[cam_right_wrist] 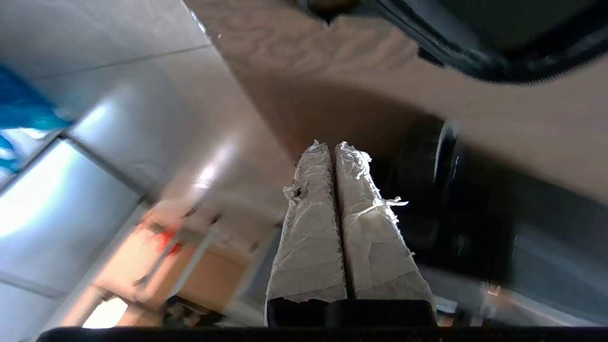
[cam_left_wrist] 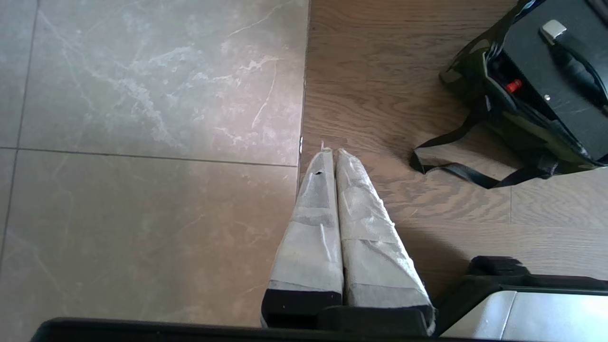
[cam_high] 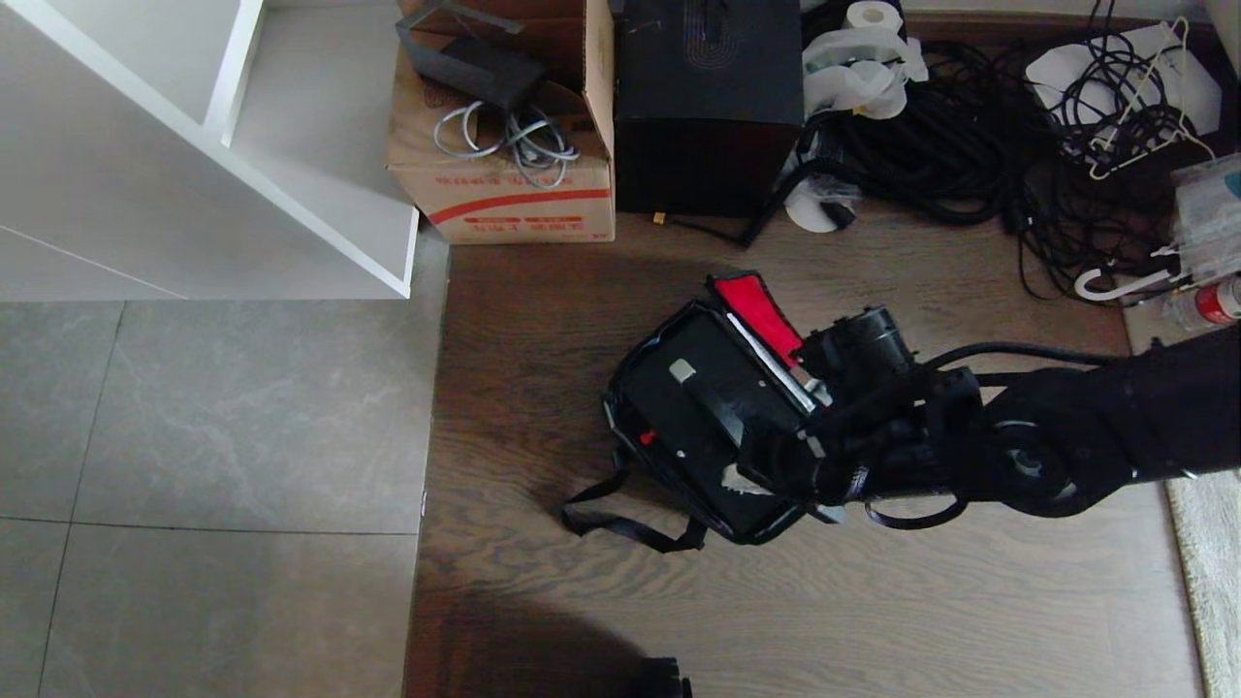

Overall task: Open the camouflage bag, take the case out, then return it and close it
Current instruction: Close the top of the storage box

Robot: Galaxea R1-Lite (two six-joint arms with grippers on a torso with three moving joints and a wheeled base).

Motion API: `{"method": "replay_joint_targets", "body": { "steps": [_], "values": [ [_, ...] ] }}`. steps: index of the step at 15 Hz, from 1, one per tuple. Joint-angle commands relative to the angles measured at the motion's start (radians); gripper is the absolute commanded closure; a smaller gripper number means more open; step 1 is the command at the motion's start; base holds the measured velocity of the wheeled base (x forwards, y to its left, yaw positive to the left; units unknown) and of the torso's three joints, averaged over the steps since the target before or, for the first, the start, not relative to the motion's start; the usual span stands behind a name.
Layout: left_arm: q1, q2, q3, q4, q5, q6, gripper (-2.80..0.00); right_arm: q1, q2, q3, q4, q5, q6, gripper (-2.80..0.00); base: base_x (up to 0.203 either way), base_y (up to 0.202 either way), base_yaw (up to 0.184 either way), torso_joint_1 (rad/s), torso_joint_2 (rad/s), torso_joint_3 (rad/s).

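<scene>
soft green-brown camouflage bag lying open, red lining up, flat black hard case inside; right gripper pressed together, empty; zipping left.

Grey marble-look tiles meet dark wood-grain flooring along a straight seam. A white shelf unit stands at the far left, beside a cardboard box, a black cube-shaped box and tangled black cables.

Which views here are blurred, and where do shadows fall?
Head view: sharp; a dark shadow crosses the wood floor at the bottom edge. Left wrist view: sharp, left gripper shut. Right wrist view: background smeared by motion blur; only the right gripper, shut and empty, reads crisply.
</scene>
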Motion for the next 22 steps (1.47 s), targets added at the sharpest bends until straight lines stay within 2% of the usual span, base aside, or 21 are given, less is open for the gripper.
{"method": "replay_joint_targets", "body": {
  "steps": [1, 3, 5, 6, 7, 9, 14, 20, 22],
  "values": [
    [0.000, 0.000, 0.000, 0.000, 0.000, 0.000, 0.00, 0.044, 0.053, 0.077, -0.281, -0.041, -0.050, 0.00, 0.000, 0.000, 0.000, 0.000, 0.00, 0.000],
    [0.000, 0.000, 0.000, 0.000, 0.000, 0.000, 0.00, 0.050, 0.067, 0.097, -0.362, -0.050, -0.129, 0.00, 0.000, 0.000, 0.000, 0.000, 0.00, 0.000],
    [0.000, 0.000, 0.000, 0.000, 0.000, 0.000, 0.00, 0.050, 0.113, 0.042, -0.390, -0.046, -0.193, 0.00, 0.000, 0.000, 0.000, 0.000, 0.00, 0.000],
    [0.000, 0.000, 0.000, 0.000, 0.000, 0.000, 0.00, 0.050, 0.147, 0.014, -0.391, -0.045, -0.250, 0.00, 0.000, 0.000, 0.000, 0.000, 0.00, 0.000],
    [0.000, 0.000, 0.000, 0.000, 0.000, 0.000, 0.00, 0.054, 0.184, -0.010, -0.392, -0.044, -0.304, -2.80, 0.000, 0.000, 0.000, 0.000, 0.00, 0.000],
    [0.000, 0.000, 0.000, 0.000, 0.000, 0.000, 0.00, 0.073, 0.262, -0.081, -0.395, -0.051, -0.402, -2.80, 0.000, 0.000, 0.000, 0.000, 0.00, 0.000],
    [0.000, 0.000, 0.000, 0.000, 0.000, 0.000, 0.00, 0.085, 0.378, -0.166, -0.392, -0.054, -0.540, -2.80, 0.000, 0.000, 0.000, 0.000, 0.00, 0.000],
    [0.000, 0.000, 0.000, 0.000, 0.000, 0.000, 0.00, 0.081, 0.260, -0.052, -0.391, -0.056, -0.543, -2.80, 0.000, 0.000, 0.000, 0.000, 0.00, 0.000],
    [0.000, 0.000, 0.000, 0.000, 0.000, 0.000, 0.00, 0.083, 0.276, -0.069, -0.400, -0.059, -0.546, -2.80, 0.000, 0.000, 0.000, 0.000, 0.00, 0.000]
  ]
}}
